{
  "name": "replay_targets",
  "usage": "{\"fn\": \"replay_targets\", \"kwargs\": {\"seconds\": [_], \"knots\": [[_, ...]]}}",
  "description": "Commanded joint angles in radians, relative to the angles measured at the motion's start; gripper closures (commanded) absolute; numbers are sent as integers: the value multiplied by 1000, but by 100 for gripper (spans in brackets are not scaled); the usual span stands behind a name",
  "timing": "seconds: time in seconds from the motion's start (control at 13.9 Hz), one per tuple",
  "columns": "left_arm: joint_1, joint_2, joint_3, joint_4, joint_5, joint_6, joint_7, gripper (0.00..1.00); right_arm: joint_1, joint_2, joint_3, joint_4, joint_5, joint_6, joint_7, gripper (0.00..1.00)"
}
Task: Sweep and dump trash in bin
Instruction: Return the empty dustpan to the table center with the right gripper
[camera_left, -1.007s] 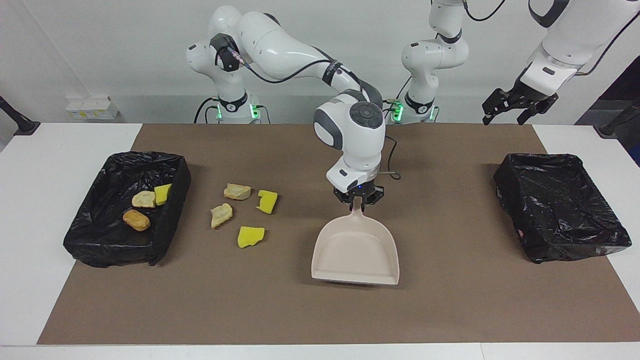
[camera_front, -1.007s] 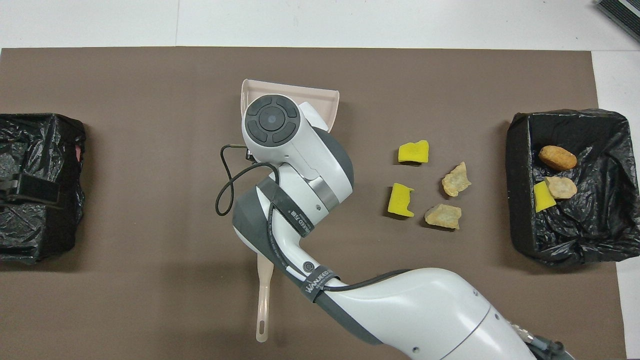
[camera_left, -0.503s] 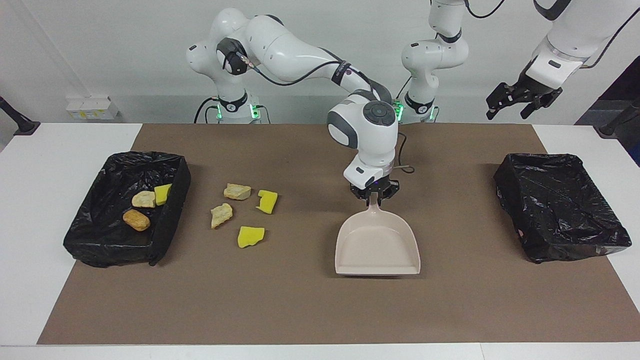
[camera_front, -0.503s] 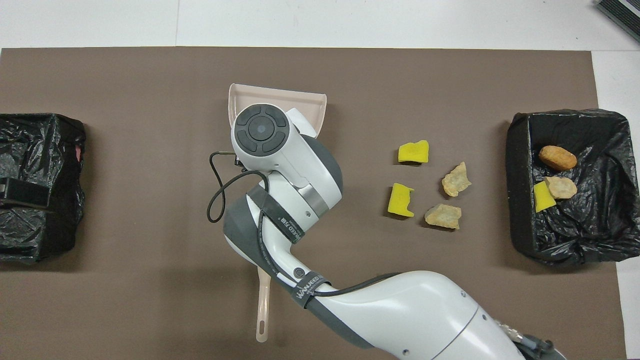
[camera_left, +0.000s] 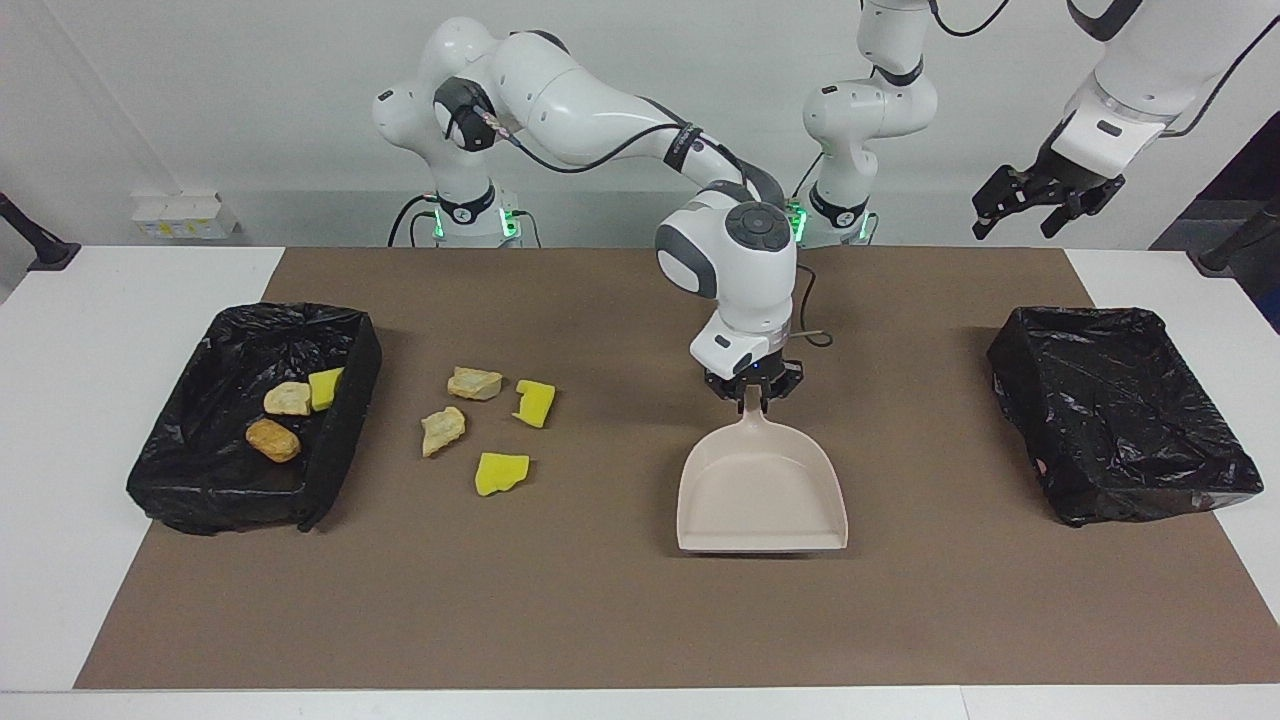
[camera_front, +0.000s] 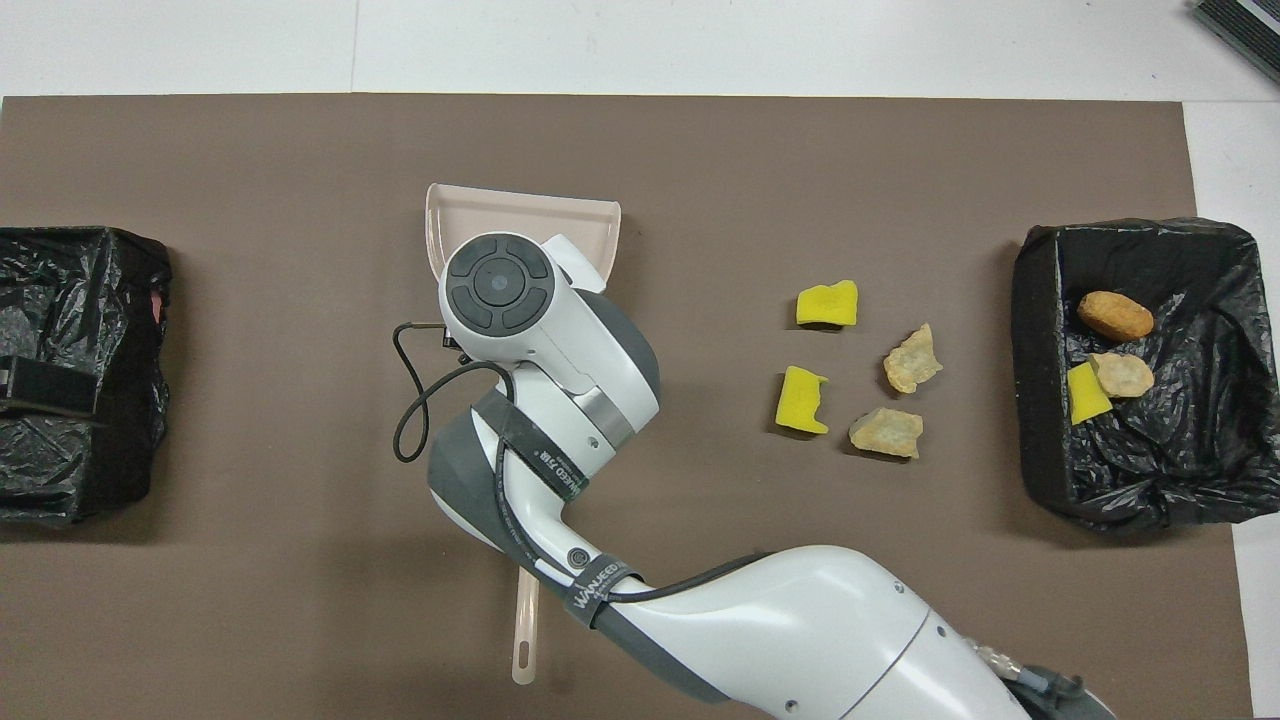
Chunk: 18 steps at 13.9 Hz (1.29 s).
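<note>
Four pieces of trash lie loose on the brown mat (camera_left: 600, 620): a tan lump (camera_left: 474, 383) (camera_front: 886, 432), a yellow sponge chunk (camera_left: 534, 402) (camera_front: 803, 400) beside it, a second tan lump (camera_left: 442, 430) (camera_front: 910, 359) and a second yellow chunk (camera_left: 501, 472) (camera_front: 827, 303), all clustered toward the right arm's end of the table, well apart from the right gripper (camera_left: 752, 396) and between it and the nearer bin. Three more pieces sit inside that black-lined bin (camera_left: 200, 480) (camera_front: 1040, 400) at the right arm's end: an orange-brown nugget (camera_left: 273, 440) (camera_front: 1114, 315), a tan lump (camera_left: 287, 398) (camera_front: 1122, 374) and a yellow chunk (camera_left: 325, 387) (camera_front: 1085, 394) touching it. The right gripper stands over the middle of the mat, its fingertips pressed together on the handle of the beige dustpan (camera_left: 762, 495) (camera_front: 520, 212); the pan juts out in front of the claw with its open mouth pointing away from the robots, and whether its lip touches the mat I cannot tell. In the overhead view the right arm's wrist covers most of the pan, only its wide edge showing. A second black-lined bin (camera_left: 1120, 410) (camera_front: 80, 380) sits at the left arm's end, well apart from the right gripper. The left gripper (camera_left: 1035, 200) waits high in the air near that bin's end of the table, its fingers spread wide and holding nothing.
</note>
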Motion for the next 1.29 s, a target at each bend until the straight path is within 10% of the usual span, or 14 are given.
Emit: {"fn": "replay_targets", "kwargs": {"seconds": [0.0, 0.5, 1.22], "knots": [[7, -5, -6, 6, 19, -20, 0, 0, -12, 10, 17, 16, 22, 17, -10, 59], [7, -5, -6, 6, 19, -20, 0, 0, -25, -57, 17, -8, 90, -12, 8, 38], [7, -5, -6, 6, 19, -20, 0, 0, 62, -488, 36, -508, 117, -128, 120, 16]]}}
